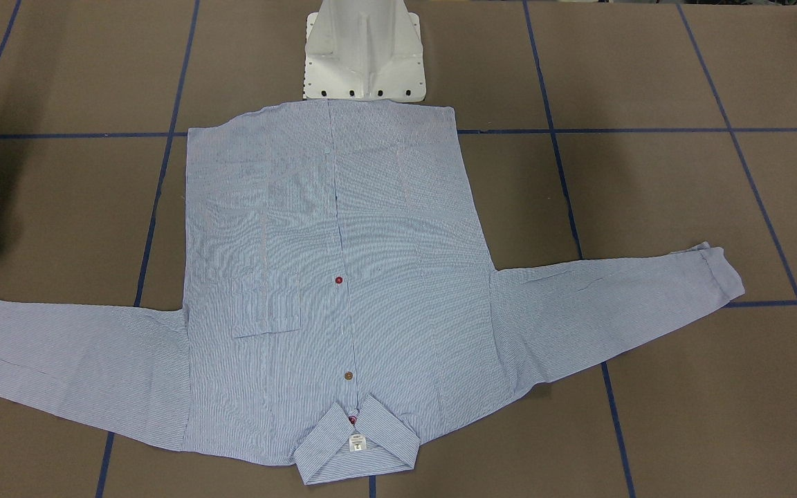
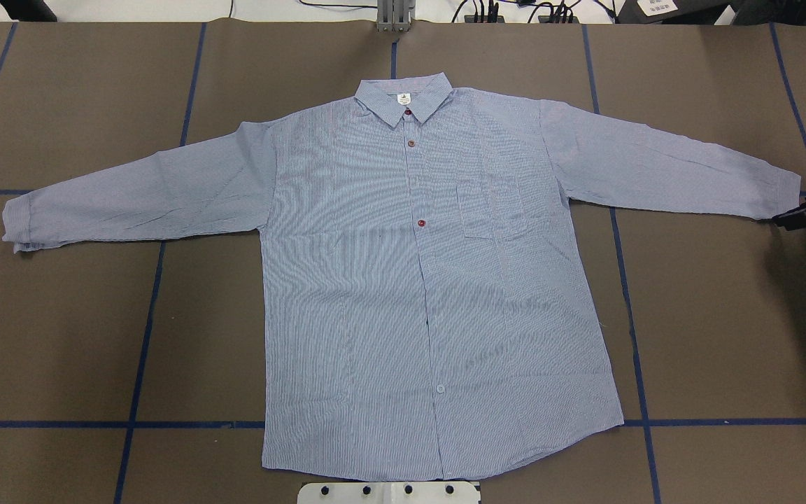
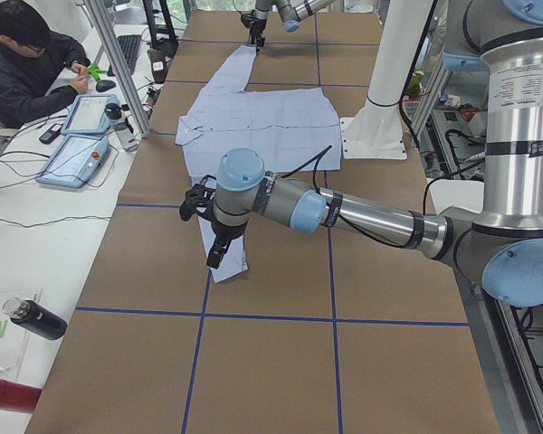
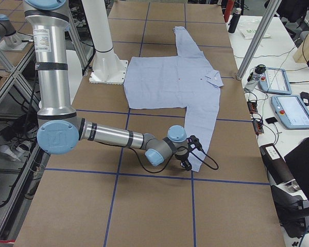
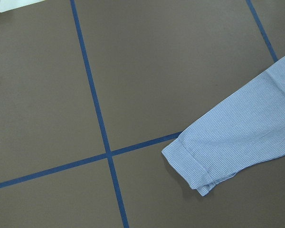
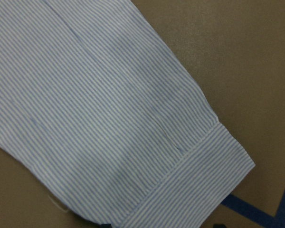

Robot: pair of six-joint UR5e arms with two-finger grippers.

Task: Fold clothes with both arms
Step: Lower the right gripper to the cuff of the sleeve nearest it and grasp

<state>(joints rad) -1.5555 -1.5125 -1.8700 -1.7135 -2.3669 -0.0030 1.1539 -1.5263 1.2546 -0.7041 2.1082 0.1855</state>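
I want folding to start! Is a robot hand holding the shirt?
Cannot tell: the right gripper is at one sleeve cuff; the left gripper hangs clear of the other cuff.

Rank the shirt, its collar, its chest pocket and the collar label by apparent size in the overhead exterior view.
1. shirt
2. collar and chest pocket: too alike to rank
3. label, smallest

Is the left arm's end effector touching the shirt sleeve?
Apart. The overhead view shows that sleeve's cuff lying bare, with the left end effector nowhere on it.
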